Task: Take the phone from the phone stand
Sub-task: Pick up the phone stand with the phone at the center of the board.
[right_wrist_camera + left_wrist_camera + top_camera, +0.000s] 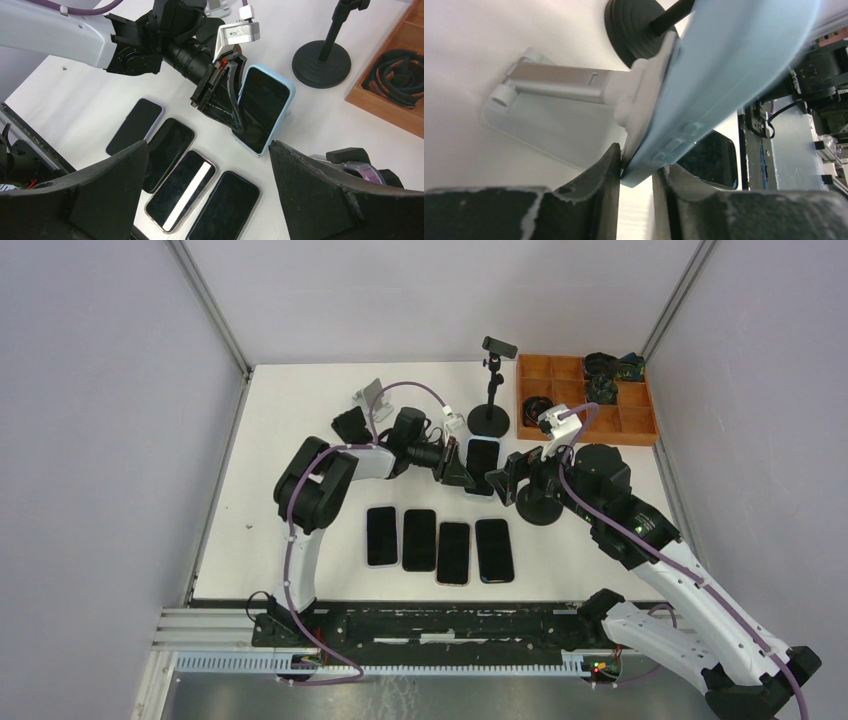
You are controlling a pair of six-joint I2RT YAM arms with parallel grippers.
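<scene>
Frame centre: I have the left gripper (636, 172) clamped on the lower edge of the phone (262, 107), which is not yet off its phone stand (559, 85); the right gripper (207, 150) gapes wide, empty.

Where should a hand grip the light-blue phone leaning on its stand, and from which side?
Likely best: pinch the light-blue phone across its thin side edge, front and back faces. Come from the robot's left, as the left hand does: the phone leans on the silver stand, that edge jutting free past it.
</scene>
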